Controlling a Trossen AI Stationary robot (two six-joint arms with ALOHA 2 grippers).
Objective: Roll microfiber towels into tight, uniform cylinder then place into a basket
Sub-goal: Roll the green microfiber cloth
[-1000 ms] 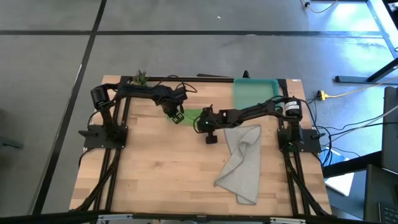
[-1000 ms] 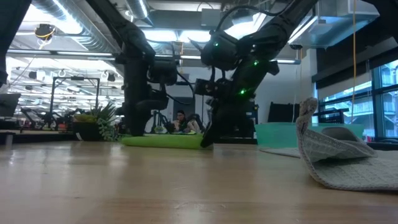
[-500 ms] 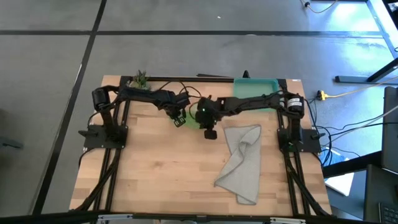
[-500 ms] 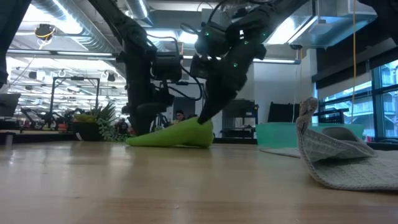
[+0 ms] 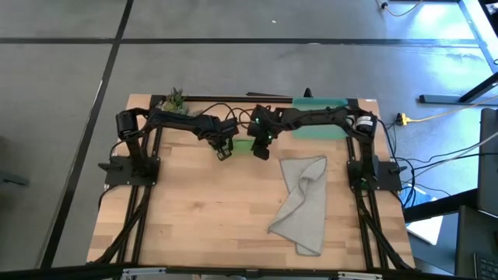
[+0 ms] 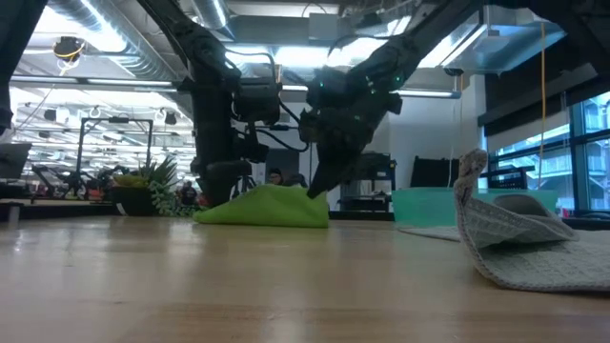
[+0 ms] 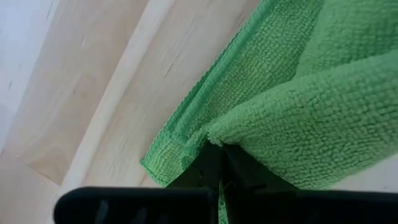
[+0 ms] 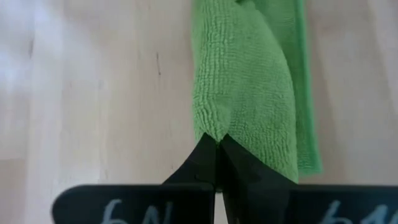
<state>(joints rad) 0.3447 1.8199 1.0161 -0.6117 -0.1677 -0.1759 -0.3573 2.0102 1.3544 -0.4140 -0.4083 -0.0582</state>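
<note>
The lime green towel (image 5: 243, 145) lies bunched in a low hump (image 6: 262, 208) on the table's far middle, between my two grippers. My left gripper (image 5: 226, 148) is shut on its left end. My right gripper (image 5: 261, 148) is shut on its right end. The light grey towel (image 5: 303, 204) lies crumpled on the table's right half, one fold standing up (image 6: 469, 181). The teal basket (image 5: 331, 127) stands at the far right corner, partly hidden under my right arm. My left gripper pinches a raised fold of the green towel (image 7: 217, 138) at its left end between its two shut fingers. A lower layer with a hemmed edge (image 7: 180, 127) lies flat on the table beneath. My right gripper pinches a folded-over edge of the green towel (image 8: 214, 127) at its right end between its two shut fingers, slanting down from above (image 6: 319, 181). The fold is raised a little, and the layer under it (image 8: 306, 93) lies on the table.
A small potted plant (image 5: 176, 99) stands at the far left corner. The basket's wall also shows in the low view (image 6: 429, 205). Bare wood lies across the table's near left half (image 5: 202, 218).
My right gripper has gone toward the table's far edge with the green towel's right end, first lifting it, then lowering it. The towel, flat a second ago, is now folded over into a hump. My left gripper has shifted slightly toward the right.
</note>
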